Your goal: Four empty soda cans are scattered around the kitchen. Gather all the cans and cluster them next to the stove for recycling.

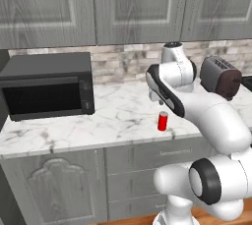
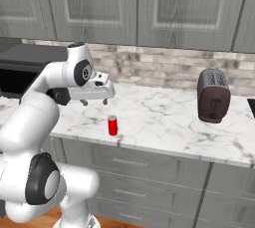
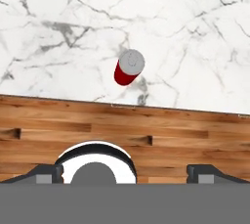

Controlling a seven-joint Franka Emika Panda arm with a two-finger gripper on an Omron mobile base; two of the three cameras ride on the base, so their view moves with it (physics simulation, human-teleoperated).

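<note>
Near counter [image 1: 118, 121] edge: red can [image 1: 163, 121] upright; toaster [image 2: 213, 96], microwave [image 1: 47, 86] well apart.

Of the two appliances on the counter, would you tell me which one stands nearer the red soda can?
The toaster, rounded and dark, to the red soda can's right in the right base view. The boxy black microwave sits slightly farther off, on the can's other side.

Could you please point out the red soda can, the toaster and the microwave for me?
red soda can [image 2: 113, 125], right base view, middle of its side.
toaster [image 2: 213, 96], right base view, its front face.
microwave [image 1: 47, 96], left base view, its door.
</note>
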